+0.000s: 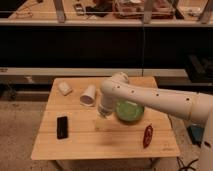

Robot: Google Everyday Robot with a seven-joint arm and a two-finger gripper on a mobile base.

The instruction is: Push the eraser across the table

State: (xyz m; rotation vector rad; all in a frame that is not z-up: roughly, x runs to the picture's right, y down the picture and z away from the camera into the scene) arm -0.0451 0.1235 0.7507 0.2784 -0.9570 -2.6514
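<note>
The eraser, a small flat black block, lies on the left part of the light wooden table. My white arm reaches in from the right over the table's middle. The gripper hangs at the arm's end, pointing down near the table centre, well to the right of the eraser and apart from it. The gripper's fingers are pale yellow.
A white cup lies on its side at the back centre. A small pale object lies at the back left. A green bowl sits right of the gripper. A dark red oblong object lies at the front right. Dark shelving stands behind the table.
</note>
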